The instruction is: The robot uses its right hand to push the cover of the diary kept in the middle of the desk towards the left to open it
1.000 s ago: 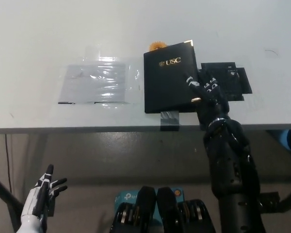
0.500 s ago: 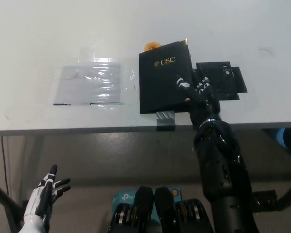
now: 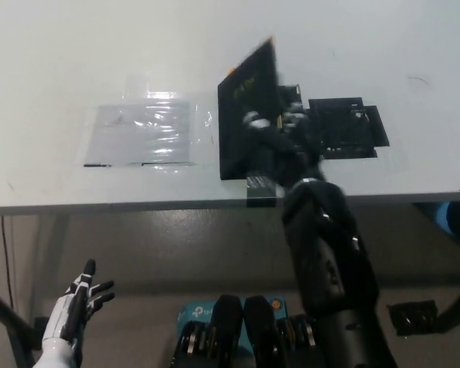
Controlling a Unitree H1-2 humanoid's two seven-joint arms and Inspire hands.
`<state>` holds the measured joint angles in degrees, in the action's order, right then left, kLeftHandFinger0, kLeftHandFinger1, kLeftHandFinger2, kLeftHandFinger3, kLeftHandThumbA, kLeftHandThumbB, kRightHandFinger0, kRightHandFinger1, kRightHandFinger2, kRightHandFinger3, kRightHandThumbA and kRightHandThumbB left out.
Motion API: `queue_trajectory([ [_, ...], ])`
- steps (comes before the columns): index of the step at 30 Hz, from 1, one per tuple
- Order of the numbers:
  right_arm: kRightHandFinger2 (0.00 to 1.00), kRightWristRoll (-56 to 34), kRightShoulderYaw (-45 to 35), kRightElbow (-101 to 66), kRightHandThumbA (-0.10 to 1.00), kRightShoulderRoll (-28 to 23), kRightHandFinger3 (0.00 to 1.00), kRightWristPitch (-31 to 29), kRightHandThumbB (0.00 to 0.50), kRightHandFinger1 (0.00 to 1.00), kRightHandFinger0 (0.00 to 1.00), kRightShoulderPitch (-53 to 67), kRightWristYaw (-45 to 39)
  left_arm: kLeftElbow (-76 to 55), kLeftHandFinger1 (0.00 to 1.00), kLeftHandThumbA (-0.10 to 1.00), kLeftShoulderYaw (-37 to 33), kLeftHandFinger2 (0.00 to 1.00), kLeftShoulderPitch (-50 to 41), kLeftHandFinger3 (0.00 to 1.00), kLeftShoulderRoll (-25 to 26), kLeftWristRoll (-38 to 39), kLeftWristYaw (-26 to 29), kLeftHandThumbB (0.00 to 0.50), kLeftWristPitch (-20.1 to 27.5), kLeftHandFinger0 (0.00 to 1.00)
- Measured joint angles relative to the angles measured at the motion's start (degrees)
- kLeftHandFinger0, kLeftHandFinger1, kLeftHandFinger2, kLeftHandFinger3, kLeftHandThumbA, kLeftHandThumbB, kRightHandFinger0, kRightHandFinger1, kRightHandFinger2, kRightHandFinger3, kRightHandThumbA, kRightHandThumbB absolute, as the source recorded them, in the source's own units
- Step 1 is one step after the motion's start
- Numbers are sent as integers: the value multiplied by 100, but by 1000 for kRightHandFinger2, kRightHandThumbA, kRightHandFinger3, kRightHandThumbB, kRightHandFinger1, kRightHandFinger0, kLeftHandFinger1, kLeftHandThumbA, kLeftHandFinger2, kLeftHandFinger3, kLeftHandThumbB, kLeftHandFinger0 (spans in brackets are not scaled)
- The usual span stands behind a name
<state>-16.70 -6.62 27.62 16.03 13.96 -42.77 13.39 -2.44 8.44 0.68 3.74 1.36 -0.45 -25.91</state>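
The black diary [image 3: 241, 115] with gold lettering lies in the middle of the white desk [image 3: 77, 61]. Its cover stands tilted up, right edge raised, hinged along the left side. My black right hand [image 3: 280, 134] is under the raised cover's right side with its fingers spread, pressing against it. The inner pages are hidden behind the hand and the cover. My white left hand [image 3: 75, 307] hangs below the desk at the lower left, fingers apart and holding nothing.
A clear plastic sheet [image 3: 144, 132] is taped flat to the desk left of the diary. Black tape patches [image 3: 349, 126] lie to the diary's right. A grey tape strip [image 3: 261, 184] sits at the desk's front edge below the diary.
The diary's cover has lifted from flat to steeply tilted, swinging leftward. My right hand moved left and under the cover. The left hand has barely moved.
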Motion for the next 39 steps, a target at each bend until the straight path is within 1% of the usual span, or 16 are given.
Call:
queue_trajectory([
  [2, 988, 16, 140, 5, 878, 101, 1000, 3, 224, 937, 846, -11, -38, 0, 735, 889, -18, 717, 0, 889, -3, -6, 0, 214, -3, 960],
  [4, 978, 34, 308, 25, 854, 241, 1000, 11, 240, 931, 838, -27, -101, 0, 763, 900, -35, 737, -4, 906, 4, -26, 0, 216, -5, 970],
  [7, 972, 72, 532, 88, 876, 294, 1000, 13, 232, 939, 851, -113, -168, 3, 781, 912, -66, 754, -13, 934, 40, -56, -2, 219, -3, 984],
  [8, 974, 91, 599, 98, 869, 292, 1000, 13, 220, 945, 862, -157, -193, 8, 778, 922, -75, 754, -14, 934, 59, -61, -2, 206, -3, 979],
  [9, 978, 131, 670, 110, 867, 283, 1000, 11, 212, 953, 871, -190, -214, 10, 746, 933, -91, 721, -12, 904, 77, -65, -3, 206, -2, 956],
  [11, 980, 193, 812, 136, 862, 247, 1000, 12, 224, 970, 904, -226, -256, 10, 753, 941, -133, 731, -7, 913, 93, -70, -3, 221, 1, 960],
  [14, 1000, 312, 984, 238, 871, 186, 1000, 14, 210, 992, 921, -226, -333, 19, 756, 950, -210, 731, 5, 916, 90, -75, -14, 217, 7, 967],
  [16, 1000, 417, 1121, 382, 833, 119, 1000, 11, 206, 1000, 954, -225, -375, 22, 731, 932, -228, 709, 10, 906, 94, -74, -20, 217, 9, 944],
  [20, 1000, 608, 1275, 792, 837, -38, 1000, -38, 199, 1000, 986, -238, -468, 21, 684, 896, -264, 664, 10, 874, 94, -87, -19, 149, 2, 887],
  [22, 1000, 714, 1329, 1013, 841, -141, 1000, -94, 198, 1000, 1000, -270, -501, 21, 684, 883, -295, 659, 13, 870, 93, -94, -20, 161, 0, 884],
  [25, 1000, 853, 1372, 1295, 877, -279, 1000, -176, 227, 1000, 1000, -382, -533, 21, 713, 874, -320, 678, 20, 897, 93, -94, -22, 198, -2, 932],
  [27, 1000, 937, 1409, 1475, 889, -361, 1000, -213, 241, 1000, 1000, -482, -539, 21, 700, 886, -336, 651, 27, 887, 93, -92, -26, 206, -1, 943],
  [28, 1000, 994, 1436, 1596, 869, -403, 1000, -233, 259, 1000, 1000, -543, -541, 21, 681, 884, -354, 629, 27, 873, 94, -96, -27, 226, -2, 926],
  [33, 1000, 1153, 1438, 2328, 912, -440, 1000, -393, 280, 1000, 1000, -858, -536, 21, 687, 872, -446, 626, 32, 866, 87, -124, -24, 220, -7, 922],
  [36, 1000, 1197, 1414, 2531, 909, -439, 1000, -514, 258, 1000, 1000, -959, -525, 20, 696, 866, -458, 640, 32, 869, 87, -132, -23, 216, -16, 931],
  [39, 1000, 1226, 1367, 2639, 925, -425, 1000, -592, 265, 1000, 1000, -1007, -522, 20, 703, 860, -455, 649, 34, 895, 92, -135, -23, 232, -20, 939],
])
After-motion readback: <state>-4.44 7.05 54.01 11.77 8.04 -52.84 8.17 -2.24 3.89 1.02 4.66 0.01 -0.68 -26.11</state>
